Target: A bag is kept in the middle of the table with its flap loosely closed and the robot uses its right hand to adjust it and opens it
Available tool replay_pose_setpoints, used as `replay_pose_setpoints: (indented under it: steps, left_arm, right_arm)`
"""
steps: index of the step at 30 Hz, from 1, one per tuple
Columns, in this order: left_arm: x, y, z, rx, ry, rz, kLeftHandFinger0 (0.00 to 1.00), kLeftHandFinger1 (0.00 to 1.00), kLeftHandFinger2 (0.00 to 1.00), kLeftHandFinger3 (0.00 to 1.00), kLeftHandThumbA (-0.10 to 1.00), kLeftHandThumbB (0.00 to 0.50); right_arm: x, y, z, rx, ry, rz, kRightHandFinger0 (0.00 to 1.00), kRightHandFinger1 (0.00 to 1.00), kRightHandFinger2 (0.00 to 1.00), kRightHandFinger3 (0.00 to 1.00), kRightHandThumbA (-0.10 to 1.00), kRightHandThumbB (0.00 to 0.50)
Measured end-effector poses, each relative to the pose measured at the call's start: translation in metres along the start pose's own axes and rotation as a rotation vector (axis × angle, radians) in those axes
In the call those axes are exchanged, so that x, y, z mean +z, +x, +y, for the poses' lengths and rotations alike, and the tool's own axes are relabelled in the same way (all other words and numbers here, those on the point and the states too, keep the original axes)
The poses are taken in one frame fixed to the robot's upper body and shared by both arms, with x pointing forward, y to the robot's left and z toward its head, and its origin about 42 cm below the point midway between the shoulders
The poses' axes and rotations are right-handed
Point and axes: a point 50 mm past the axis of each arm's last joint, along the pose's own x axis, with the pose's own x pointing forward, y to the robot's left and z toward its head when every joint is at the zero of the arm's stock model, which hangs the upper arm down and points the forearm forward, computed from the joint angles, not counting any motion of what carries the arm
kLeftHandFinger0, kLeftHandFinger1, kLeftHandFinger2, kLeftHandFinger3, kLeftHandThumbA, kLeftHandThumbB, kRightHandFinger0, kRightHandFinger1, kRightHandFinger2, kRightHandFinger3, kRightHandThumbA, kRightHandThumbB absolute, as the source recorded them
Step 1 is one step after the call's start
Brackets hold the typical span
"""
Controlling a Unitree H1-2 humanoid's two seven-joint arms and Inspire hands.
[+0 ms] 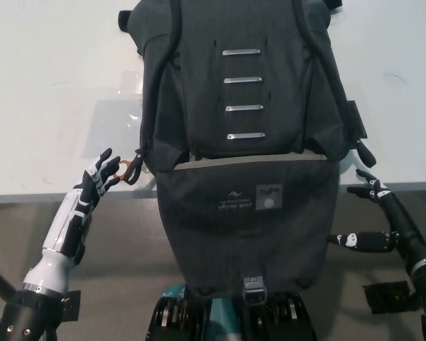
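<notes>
Dark grey fabric bag [245, 106] on white table [50, 85] | flap [248, 220] hung over edge, judged opened | black right robot hand [373, 217] spread, empty | white left robot hand [96, 181] rested, spread

White table [50, 85] under even light; grey-beige floor [128, 263] below its front edge.

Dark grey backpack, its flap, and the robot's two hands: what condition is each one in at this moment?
Dark grey fabric backpack: lying flat on the white table.
Flap: opened, hanging down over the table's front edge, metal buckle at its bottom.
Black right hand: open, beside the flap, holding nothing.
White left hand: open, at the table edge by the small orange ring.
</notes>
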Motion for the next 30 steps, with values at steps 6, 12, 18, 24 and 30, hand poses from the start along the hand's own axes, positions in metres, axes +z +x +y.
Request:
replay_pose_setpoints:
  steps: [6,12,18,24,30]
  left_arm:
    - [0.000,0.004,0.000,0.000,-0.003,-0.001,1.00,1.00,1.00,1.00,1.00,0.139]
    - [0.000,0.006,0.001,0.000,-0.005,-0.003,1.00,1.00,1.00,1.00,1.00,0.155]
    - [0.000,0.006,0.001,0.001,-0.005,-0.004,1.00,1.00,1.00,1.00,1.00,0.163]
    - [0.001,0.007,0.002,0.003,-0.004,-0.006,1.00,1.00,1.00,1.00,1.00,0.143]
    - [0.001,0.007,0.003,0.003,-0.002,-0.007,1.00,1.00,1.00,1.00,1.00,0.149]
  right_arm:
    - [-0.004,0.001,-0.002,-0.028,0.019,-0.031,1.00,1.00,1.00,1.00,1.00,0.174]
    - [-0.001,-0.014,-0.002,-0.068,0.070,-0.110,1.00,1.00,1.00,1.00,1.00,0.183]
    - [-0.001,-0.046,0.014,-0.087,0.161,-0.203,1.00,1.00,1.00,1.00,1.00,0.187]
    - [-0.004,-0.093,0.038,-0.058,0.242,-0.264,1.00,1.00,1.00,1.00,1.00,0.218]
    - [-0.011,-0.115,0.049,-0.034,0.283,-0.285,1.00,1.00,1.00,1.00,1.00,0.239]
